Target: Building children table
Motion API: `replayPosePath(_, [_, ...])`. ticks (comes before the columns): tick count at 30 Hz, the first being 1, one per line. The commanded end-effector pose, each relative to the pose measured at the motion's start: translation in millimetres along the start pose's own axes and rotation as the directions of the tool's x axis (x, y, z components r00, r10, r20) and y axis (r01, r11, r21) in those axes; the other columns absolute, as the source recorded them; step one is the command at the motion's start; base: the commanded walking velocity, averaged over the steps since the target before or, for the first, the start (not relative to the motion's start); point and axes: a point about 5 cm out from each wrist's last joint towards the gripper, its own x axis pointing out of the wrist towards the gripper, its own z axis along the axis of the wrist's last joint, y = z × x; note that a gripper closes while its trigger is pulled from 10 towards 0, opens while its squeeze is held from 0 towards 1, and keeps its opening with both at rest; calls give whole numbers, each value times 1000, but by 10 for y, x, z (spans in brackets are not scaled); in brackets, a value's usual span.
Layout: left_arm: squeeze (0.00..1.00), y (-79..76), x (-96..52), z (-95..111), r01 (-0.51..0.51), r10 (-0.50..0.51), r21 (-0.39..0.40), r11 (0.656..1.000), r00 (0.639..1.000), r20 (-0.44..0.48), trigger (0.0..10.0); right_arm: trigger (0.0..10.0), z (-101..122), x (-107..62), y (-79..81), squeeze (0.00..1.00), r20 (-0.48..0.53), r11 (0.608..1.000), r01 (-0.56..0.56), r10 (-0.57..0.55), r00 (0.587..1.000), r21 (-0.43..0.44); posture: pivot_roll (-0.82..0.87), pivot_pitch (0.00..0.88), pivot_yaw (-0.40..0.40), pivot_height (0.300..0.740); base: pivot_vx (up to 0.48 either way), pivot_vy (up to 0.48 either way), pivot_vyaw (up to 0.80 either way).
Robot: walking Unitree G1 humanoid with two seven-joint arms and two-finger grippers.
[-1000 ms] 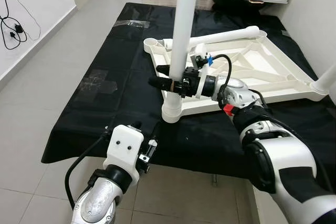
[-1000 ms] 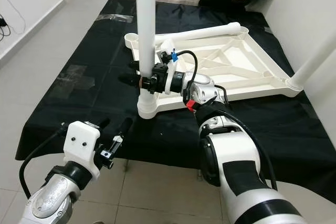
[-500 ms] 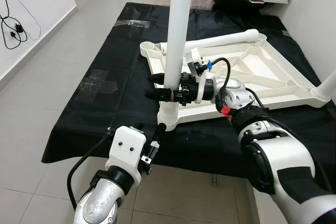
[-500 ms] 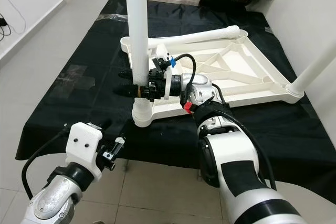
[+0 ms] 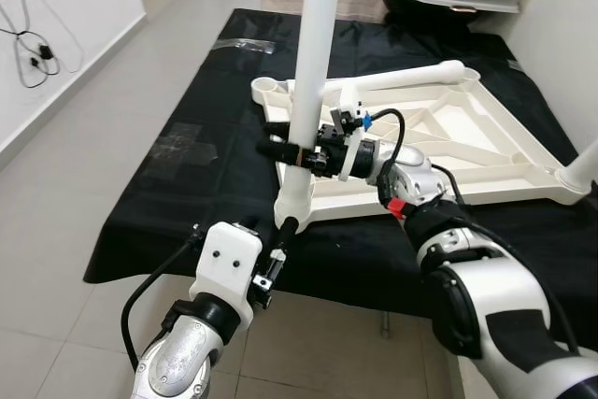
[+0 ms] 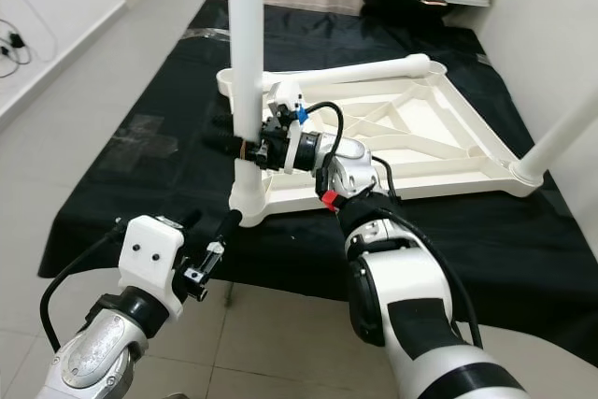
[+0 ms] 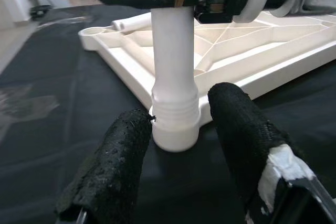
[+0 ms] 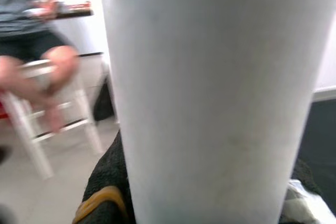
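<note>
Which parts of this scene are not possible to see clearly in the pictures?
- Top of the upright table leg: cut off by the upper edge of both eye views.
- Right gripper fingertips, right wrist view: hidden behind the leg.
- Person, right wrist view: blurred.
- Leg thread inside the tabletop corner socket: hidden by the socket.

Your left arm: silver metal forearm, boxy white wrist housing with two small dark screw holes, black cable looping out its side. Left end effector (image 7: 176,153): two fuzzy black fingers (image 7: 113,166), one white-taped. Right arm: glossy white-and-black shells, red tag, blue clip, black cable arching over the right end effector (image 5: 277,142).
</note>
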Motion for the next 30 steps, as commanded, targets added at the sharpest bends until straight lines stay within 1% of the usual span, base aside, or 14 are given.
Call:
replayPosePath(1, [0, 7, 6, -18, 5, -5, 6, 1000, 1000, -4, 10000, 0, -1, -130, -140, 0, 60, 977, 211, -212, 975, 15, 174, 93, -76, 740, 0, 0, 0])
replayPosePath(3, [0, 6, 14, -19, 8, -8, 7, 1000, 1000, -3, 10000, 0, 1, -272, -291, 0, 86, 853, 522, -518, 851, -31, 168, 93, -73, 740, 0, 0, 0])
replayPosePath(5, [0, 6, 14, -19, 8, -8, 7, 1000, 1000, -3, 10000, 0, 1, -272, -291, 0, 86, 853, 522, -518, 851, -31, 168, 93, -73, 740, 0, 0, 0])
replayPosePath(7, [0, 2, 27, -28, 13, -13, 7, 1000, 1000, -5, 10000, 0, -17, -521, -358, 0, 144, 613, 788, -775, 615, -58, 164, 98, -70, 740, 0, 0, 0])
replayPosePath(8, [0, 0, 32, -29, 17, -17, 9, 1000, 1000, -4, 10000, 0, -38, -595, -320, 0, 157, 519, 853, -840, 520, -50, 161, 97, -71, 740, 0, 0, 0])
replayPosePath(9, [0, 0, 32, -29, 17, -17, 9, 1000, 1000, -4, 10000, 0, -38, -595, -320, 0, 157, 519, 853, -840, 520, -50, 161, 97, -71, 740, 0, 0, 0])
replayPosePath(11, [0, 5, 42, -27, 19, -19, 10, 1000, 1000, -3, 10000, 0, -58, -653, -247, 0, 160, 415, 909, -895, 417, -43, 160, 100, -70, 740, 0, 0, 0])
replayPosePath(16, [0, 13, 58, -23, 18, -18, 11, 1000, 1000, 0, 10000, 0, -102, -588, -116, 0, 103, 255, 967, -961, 256, -25, 160, 104, -70, 740, 0, 0, 0])
replayPosePath(20, [0, 13, 65, -21, 15, -15, 10, 1000, 1000, 2, 10000, 0, -106, -478, -79, 0, 51, 203, 979, -978, 202, 1, 162, 104, -73, 740, 0, 0, 0])
replayPosePath(22, [0, 19, 66, -27, 11, -11, 14, 1000, 1000, 1, 10000, 0, -77, -426, -22, 0, 21, 144, 990, -989, 143, 7, 160, 105, -72, 740, 0, 0, 0])
replayPosePath(23, [0, 19, 66, -27, 11, -11, 14, 1000, 1000, 1, 10000, 0, -77, -426, -22, 0, 21, 144, 990, -989, 143, 7, 160, 105, -72, 740, 0, 0, 0])
replayPosePath(24, [0, 20, 65, -29, 10, -10, 14, 1000, 1000, 1, 10000, 10000, -69, -411, -6, 0, 16, 139, 990, -990, 139, 16, 160, 105, -72, 740, 0, 0, 0])
replayPosePath(28, [0, 25, 68, -33, 8, -8, 9, 1000, 1000, 0, 10000, 10000, -29, -282, 62, 0, 25, 219, 973, -976, 218, 67, 157, 106, -73, 740, 0, 0, 0])
replayPosePath(30, [0, 26, 67, -37, 8, -8, 10, 1000, 1000, -2, 10000, 10000, -16, -281, 81, 0, 28, 214, 972, -977, 212, 100, 157, 105, -73, 740, 0, 0, 0])
